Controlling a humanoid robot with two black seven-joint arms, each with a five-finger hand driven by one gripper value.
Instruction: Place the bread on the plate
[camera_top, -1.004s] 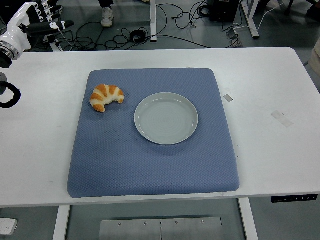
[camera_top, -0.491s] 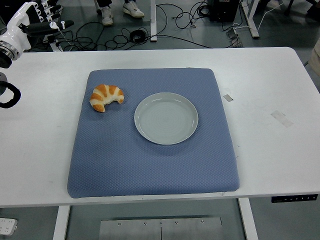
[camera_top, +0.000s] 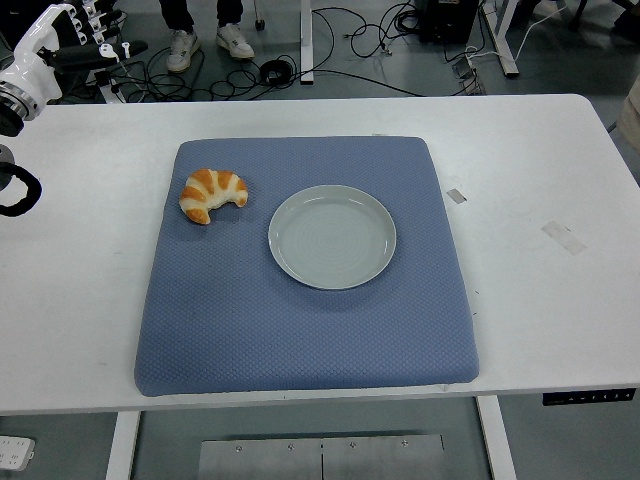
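1. The white surface (camera_top: 540, 160) carries a blue mat (camera_top: 300, 320) in the middle of the frame.
2. The bread (camera_top: 212, 193) lies on the mat's upper left, just beside the empty plate (camera_top: 332, 237), not touching.
3. No robot hand is visible, so its state cannot be told.
4. Beyond the far edge, cables (camera_top: 330, 45) lie on the floor, and a person's shoes (camera_top: 205, 42) stand at the top.

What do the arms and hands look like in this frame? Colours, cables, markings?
Little shows. Only the left arm is in view, at the left edge: a white moulded shell over black parts with a metallic ring at a joint, and lower down a black curved loop. No markings are readable and no fingers can be made out. The right arm is out of view.
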